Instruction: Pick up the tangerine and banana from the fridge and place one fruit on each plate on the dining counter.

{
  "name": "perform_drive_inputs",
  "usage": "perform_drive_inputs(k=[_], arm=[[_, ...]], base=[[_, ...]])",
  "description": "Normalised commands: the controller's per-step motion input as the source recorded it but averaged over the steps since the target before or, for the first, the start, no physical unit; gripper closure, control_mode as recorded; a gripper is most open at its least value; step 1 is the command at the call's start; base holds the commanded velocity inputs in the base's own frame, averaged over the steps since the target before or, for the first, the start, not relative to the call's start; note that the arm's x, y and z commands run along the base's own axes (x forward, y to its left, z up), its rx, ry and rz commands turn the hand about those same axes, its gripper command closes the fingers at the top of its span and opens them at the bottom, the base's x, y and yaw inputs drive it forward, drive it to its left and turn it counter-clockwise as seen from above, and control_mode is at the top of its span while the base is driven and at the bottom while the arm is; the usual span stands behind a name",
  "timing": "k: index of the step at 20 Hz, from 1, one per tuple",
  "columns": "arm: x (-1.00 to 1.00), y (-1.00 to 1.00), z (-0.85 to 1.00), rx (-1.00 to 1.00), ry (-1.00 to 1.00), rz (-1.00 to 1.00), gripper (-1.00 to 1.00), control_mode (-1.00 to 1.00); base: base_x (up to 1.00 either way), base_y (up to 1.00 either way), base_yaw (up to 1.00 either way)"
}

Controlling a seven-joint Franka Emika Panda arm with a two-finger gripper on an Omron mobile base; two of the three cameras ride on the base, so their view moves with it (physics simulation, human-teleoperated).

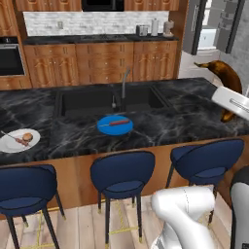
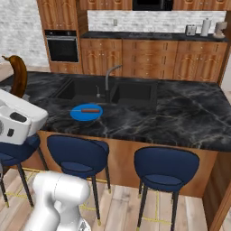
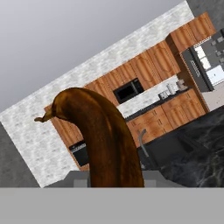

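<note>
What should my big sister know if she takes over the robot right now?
Gripper: shut on the banana, held up in the air in front of the middle of the dining counter.
Tangerine: already on the white plate at the counter's left end.
Blue plate: in front of the sink, bearing no fruit, just a reddish skewer.
Fridge: back right, door open.
Done: tangerine placed, banana picked up.
Left: carry the banana to the blue plate, set it down, let go.
</note>
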Motion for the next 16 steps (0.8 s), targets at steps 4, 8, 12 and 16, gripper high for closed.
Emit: perform_drive_inputs(k=[4, 8, 12, 16], arm=[[0.00, 0.00, 0.00, 0.00, 0.00, 0.00, 1.00, 1.00], [0.00, 0.00, 0.00, 0.00, 0.00, 0.00, 1.00, 1.00], [0.00, 0.00, 0.00, 0.00, 0.00, 0.00, 1.00, 1.00], [0.75, 0.43, -0.26, -0.01, 0.40, 0.00, 1.00, -1.00]], base=[[1.00, 0.20, -0.17], [0.98, -0.01, -0.10], [1.00, 0.11, -0.05], [0.25, 0.09, 0.00]])
